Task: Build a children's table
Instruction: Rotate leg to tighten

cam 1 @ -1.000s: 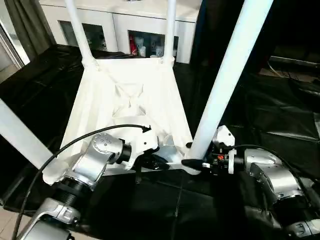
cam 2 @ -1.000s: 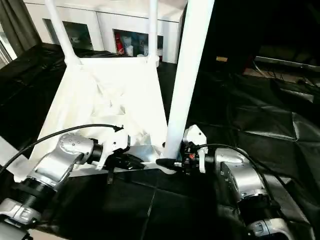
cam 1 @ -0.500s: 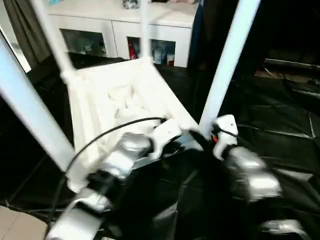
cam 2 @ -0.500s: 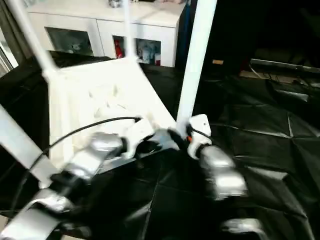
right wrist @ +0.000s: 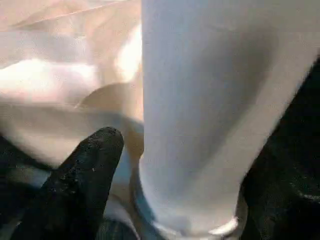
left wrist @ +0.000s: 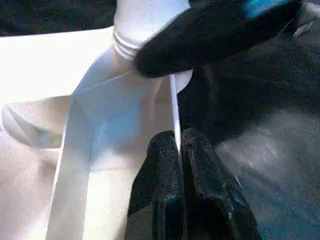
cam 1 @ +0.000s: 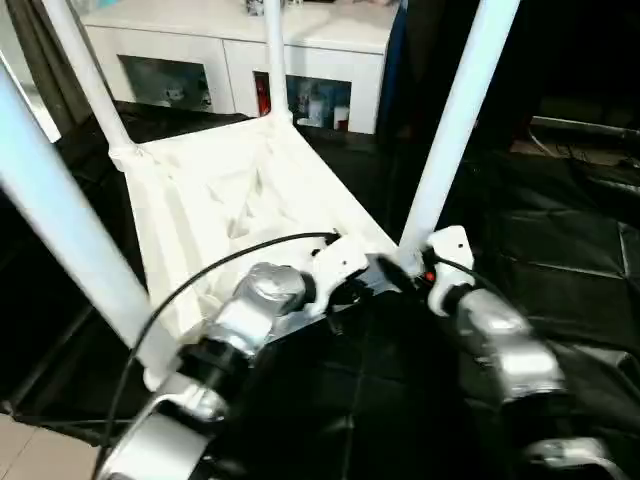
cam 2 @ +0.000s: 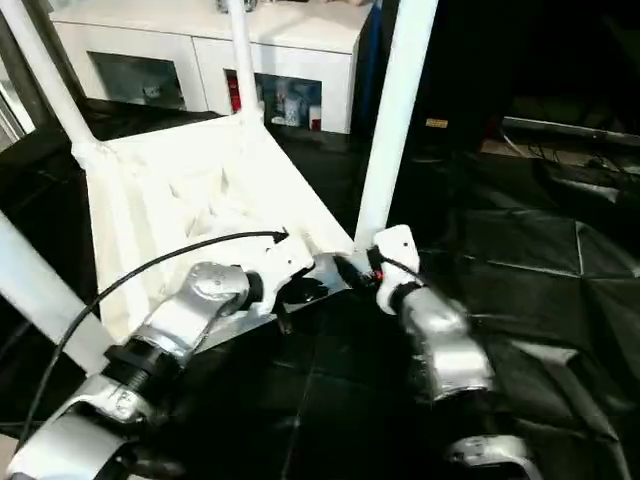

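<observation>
White plastic upturned tabletop (cam 1: 250,200) on black-draped work table (cam 1: 580,250). Left gripper (left wrist: 176,145) pinches its rim; right gripper (right wrist: 165,165) brackets near-right white tube leg (cam 1: 455,120), probably loose. Next: check seating.

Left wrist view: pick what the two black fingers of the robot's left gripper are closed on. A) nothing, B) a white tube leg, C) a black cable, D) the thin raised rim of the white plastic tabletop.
D: the left gripper has both fingers pressed together on the thin raised rim of the white plastic tabletop, just short of the corner socket holding a white tube leg.
</observation>
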Motion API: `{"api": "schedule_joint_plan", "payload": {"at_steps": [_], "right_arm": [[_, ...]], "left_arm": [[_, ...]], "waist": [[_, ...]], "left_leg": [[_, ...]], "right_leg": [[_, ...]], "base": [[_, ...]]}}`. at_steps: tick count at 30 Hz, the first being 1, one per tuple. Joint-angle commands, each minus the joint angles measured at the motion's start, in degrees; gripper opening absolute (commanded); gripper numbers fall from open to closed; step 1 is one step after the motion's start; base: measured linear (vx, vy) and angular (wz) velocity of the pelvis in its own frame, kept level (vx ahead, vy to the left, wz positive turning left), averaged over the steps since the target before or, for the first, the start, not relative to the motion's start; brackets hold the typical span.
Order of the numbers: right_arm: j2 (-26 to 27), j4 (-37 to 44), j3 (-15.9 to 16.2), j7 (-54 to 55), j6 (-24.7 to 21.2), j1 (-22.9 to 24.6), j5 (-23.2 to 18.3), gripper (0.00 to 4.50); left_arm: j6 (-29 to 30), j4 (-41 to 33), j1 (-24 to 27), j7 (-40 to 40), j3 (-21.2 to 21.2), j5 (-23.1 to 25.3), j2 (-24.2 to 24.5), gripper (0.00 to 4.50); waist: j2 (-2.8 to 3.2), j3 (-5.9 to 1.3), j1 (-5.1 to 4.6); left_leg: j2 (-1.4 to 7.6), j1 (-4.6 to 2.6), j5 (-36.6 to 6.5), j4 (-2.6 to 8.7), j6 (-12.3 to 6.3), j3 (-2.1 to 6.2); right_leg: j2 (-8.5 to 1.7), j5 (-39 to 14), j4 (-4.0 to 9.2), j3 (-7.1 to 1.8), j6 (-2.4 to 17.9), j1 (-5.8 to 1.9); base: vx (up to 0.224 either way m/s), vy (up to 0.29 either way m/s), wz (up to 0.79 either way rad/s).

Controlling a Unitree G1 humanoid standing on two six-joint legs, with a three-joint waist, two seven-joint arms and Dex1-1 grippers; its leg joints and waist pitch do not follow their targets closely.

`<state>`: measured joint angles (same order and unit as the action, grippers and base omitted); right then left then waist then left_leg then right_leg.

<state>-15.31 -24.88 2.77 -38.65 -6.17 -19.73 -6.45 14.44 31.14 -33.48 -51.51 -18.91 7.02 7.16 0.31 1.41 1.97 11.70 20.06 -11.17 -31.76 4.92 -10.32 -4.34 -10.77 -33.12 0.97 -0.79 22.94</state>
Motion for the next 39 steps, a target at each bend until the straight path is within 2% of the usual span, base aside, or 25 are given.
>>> {"api": "schedule_joint_plan", "payload": {"at_steps": [1,3,4,7,9,11,14,17,18,21,23,26,27,28,32,34,36,37,38,39], "right_arm": [[0.1,2.6,3.9,-7.9,-1.0,0.8,-2.6,3.62],[-2.3,4.2,3.6,-12.5,-1.8,1.1,-4.5,3.62],[-4.0,5.2,3.4,-16.3,-2.7,1.3,-6.0,3.62],[-6.1,6.1,3.8,-20.6,-3.3,1.7,-7.0,3.62],[-7.4,6.1,4.3,-22.7,-2.8,1.8,-6.8,3.62],[-9.2,6.2,4.8,-25.9,-3.2,1.9,-7.0,3.62],[-10.0,6.6,4.6,-27.7,-4.2,2.0,-7.9,3.62],[-10.6,7.2,4.6,-29.4,-5.3,2.2,-9.0,3.62],[-10.8,7.2,4.6,-29.8,-5.4,2.2,-9.2,3.35],[-10.9,7.0,4.9,-30.8,-5.8,2.0,-9.7,3.25],[-10.9,7.0,5.0,-31.2,-5.9,2.0,-9.8,2.91],[-10.8,7.3,5.2,-31.8,-6.4,2.3,-10.0,2.82],[-10.8,7.4,5.2,-32.1,-6.6,2.4,-10.1,2.59],[-10.8,7.4,5.2,-32.1,-6.6,2.4,-10.1,2.59],[-10.0,9.2,5.6,-31.0,-7.5,4.3,-10.4,2.43],[-9.7,9.6,5.7,-30.5,-7.6,4.9,-10.3,2.42],[-7.7,9.4,5.0,-25.9,-7.6,5.9,-9.3,2.4],[-6.9,9.3,4.8,-24.1,-7.5,6.1,-8.8,2.39],[-6.9,9.3,4.8,-24.1,-7.5,6.1,-8.8,2.37],[-4.6,7.6,3.9,-17.2,-7.4,6.0,-6.6,2.35]], "left_arm": [[-1.7,2.2,2.2,-4.2,-2.8,-0.4,0.8,0.0],[-2.1,1.5,2.5,-7.2,-2.7,-1.3,2.6,0.0],[-3.0,1.0,2.8,-9.9,-2.7,-1.9,4.1,0.0],[-3.2,-1.0,3.7,-14.6,-2.6,-3.8,6.0,0.0],[-2.3,-2.9,4.5,-17.6,-2.8,-5.1,7.4,0.0],[-1.3,-5.1,5.3,-21.0,-3.0,-6.3,9.7,0.0],[-1.3,-5.5,5.8,-22.0,-2.7,-6.6,10.9,0.0],[-0.9,-6.4,6.6,-23.3,-2.5,-7.0,12.1,0.0],[-0.7,-6.8,6.8,-23.6,-2.5,-7.1,12.3,0.0],[-0.2,-7.6,7.3,-24.0,-2.5,-7.3,12.8,0.0],[0.3,-8.1,7.6,-24.3,-2.6,-7.5,13.1,0.0],[0.5,-8.5,7.8,-24.3,-2.7,-7.6,13.1,0.0],[0.6,-8.7,7.9,-24.2,-2.7,-7.7,13.1,0.0],[0.6,-8.7,7.9,-24.2,-2.7,-7.7,13.1,0.0],[0.2,-7.4,7.4,-19.9,-2.2,-6.7,11.1,0.0],[0.0,-6.4,7.0,-17.2,-1.8,-5.9,10.0,0.0],[-0.5,-2.8,5.2,-9.2,-0.5,-3.9,6.9,0.0],[-0.5,-1.6,4.6,-6.5,-0.1,-3.3,5.9,0.0],[-0.5,-1.6,4.6,-6.5,-0.1,-3.3,5.9,0.0],[0.1,0.3,3.4,-2.0,0.3,-2.3,3.8,0.0]], "waist": [[-1.09,-1.47,0.16],[-1.1,-1.61,0.18],[-1.03,-1.63,0.26],[-0.92,-1.53,0.13],[-0.94,-1.41,0.1],[-0.69,-1.42,0.12],[-0.92,-1.51,0.12],[-1.1,-1.42,0.17],[-1.1,-1.43,0.17],[-1.25,-1.41,0.18],[-1.27,-1.37,0.18],[-1.24,-1.42,0.22],[-1.27,-1.44,0.22],[-1.26,-1.46,0.24],[-1.21,-1.56,0.31],[-1.34,-1.51,0.38],[-1.31,-1.29,0.49],[-1.38,-1.14,0.57],[-1.41,-1.1,0.5],[-1.39,-1.08,0.48]], "left_leg": [[0.85,0.69,-13.2,3.34,-5.12,-0.17],[0.91,0.8,-11.6,3.23,-5.43,-0.14],[0.99,0.78,-10.4,3.16,-5.87,-0.1],[1.15,0.68,-10.4,3.18,-6.14,-0.18],[1.2,0.58,-11.3,3.31,-5.9,-0.22],[1.36,0.33,-12.1,3.41,-5.18,-0.21],[1.27,0.32,-9.8,3.15,-5.77,-0.36],[1.3,0.45,-8.9,3.1,-6.14,-0.42],[1.26,0.43,-8.9,3.05,-6.1,-0.46],[1.32,0.38,-9.1,3.0,-6.03,-0.6],[1.4,0.36,-9.3,3.03,-5.91,-0.61],[1.42,0.28,-8.6,2.98,-5.85,-0.69],[1.38,0.29,-8.5,2.93,-5.86,-0.72],[1.39,0.22,-8.5,2.93,-5.88,-0.74],[1.31,0.23,-7.7,2.76,-6.1,-0.79],[1.29,0.14,-8.4,2.72,-6.21,-0.86],[1.31,0.04,-10.1,2.87,-5.56,-0.85],[1.29,-0.09,-11.6,3.03,-4.69,-0.79],[1.26,0.07,-12.7,3.15,-3.91,-0.66],[1.21,0.17,-12.9,3.21,-3.65,-0.58]], "right_leg": [[-2.31,-13.7,4.42,-1.23,10.1,-1.96],[-2.35,-12.0,4.15,-1.15,10.8,-2.3],[-2.32,-10.1,3.84,-1.01,11.9,-2.45],[-2.31,-9.0,3.7,-0.99,12.9,-2.26],[-2.4,-10.5,3.78,-1.02,13.1,-2.22],[-2.39,-11.5,3.8,-1.08,13.3,-2.04],[-2.18,-5.9,3.17,-1.08,14.7,-2.26],[-2.31,-4.9,3.0,-1.03,15.1,-2.46],[-2.33,-5.3,3.03,-1.02,15.1,-2.44],[-2.38,-6.3,3.08,-1.05,15.0,-2.39],[-2.47,-7.3,3.13,-1.08,14.7,-2.36],[-2.4,-6.8,3.03,-1.13,14.8,-2.32],[-2.36,-6.7,3.01,-1.13,14.8,-2.35],[-2.37,-6.5,2.99,-1.14,14.8,-2.31],[-2.35,-4.9,2.86,-1.22,15.0,-2.48],[-2.34,-5.8,3.06,-1.24,14.8,-2.38],[-2.38,-9.2,3.5,-1.29,14.0,-2.15],[-2.49,-13.2,3.87,-1.28,13.0,-2.03],[-2.56,-16.3,4.07,-1.3,11.9,-2.07],[-2.6,-17.2,4.15,-1.31,11.3,-2.07]], "base": [[0.0,0.0,0.0],[0.0,0.0,0.0],[0.0,0.0,0.0],[0.0,0.0,0.0],[0.0,0.0,0.0],[0.0,0.0,0.0],[0.0,0.0,0.0],[0.0,0.0,0.0],[0.0,0.0,0.0],[0.0,0.0,0.0],[0.0,0.0,0.0],[0.0,0.0,0.0],[0.0,0.0,0.0],[0.0,0.0,0.0],[0.0,0.0,0.0],[0.0,0.0,0.0],[0.0,0.0,0.0],[0.0,0.0,0.0],[0.0,0.0,0.0],[0.0,0.0,0.0]]}}
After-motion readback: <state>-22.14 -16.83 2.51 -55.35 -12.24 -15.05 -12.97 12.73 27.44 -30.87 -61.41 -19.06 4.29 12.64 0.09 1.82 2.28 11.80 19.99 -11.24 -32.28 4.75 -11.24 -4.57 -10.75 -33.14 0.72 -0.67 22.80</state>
